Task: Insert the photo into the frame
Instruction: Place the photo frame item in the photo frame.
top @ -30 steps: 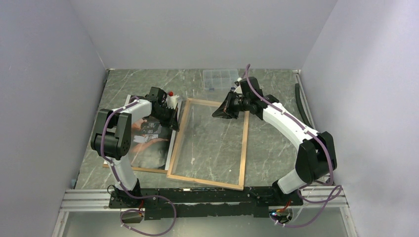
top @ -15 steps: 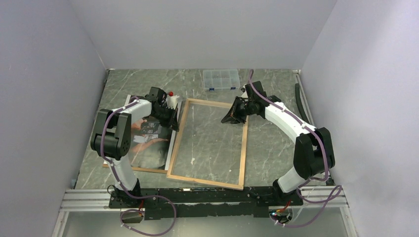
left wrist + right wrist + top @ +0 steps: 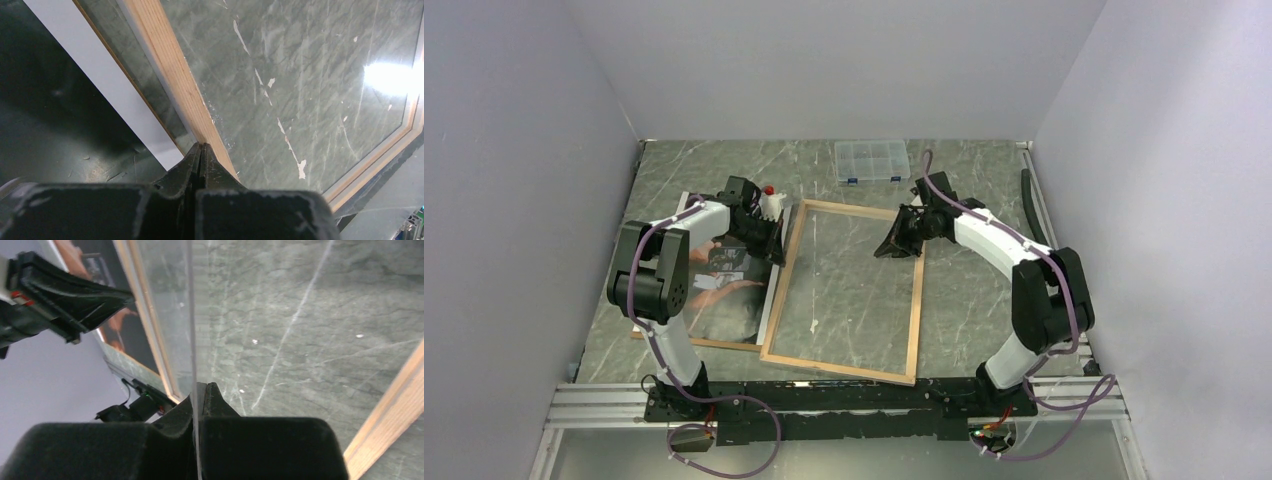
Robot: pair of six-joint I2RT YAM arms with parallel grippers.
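Left end effector (image 3: 201,148): fingers together, tips on the frame's (image 3: 844,367) wooden left rail.
Right end effector (image 3: 200,386): clamped on the clear pane's (image 3: 190,315) edge.
Photo (image 3: 724,290): face up on the worktop (image 3: 984,300), just left of the left end effector.

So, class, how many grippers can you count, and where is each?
2. The left gripper is shut at the frame, on its left wooden border; the right gripper is over its far right part, shut on the clear pane. None looks hidden.
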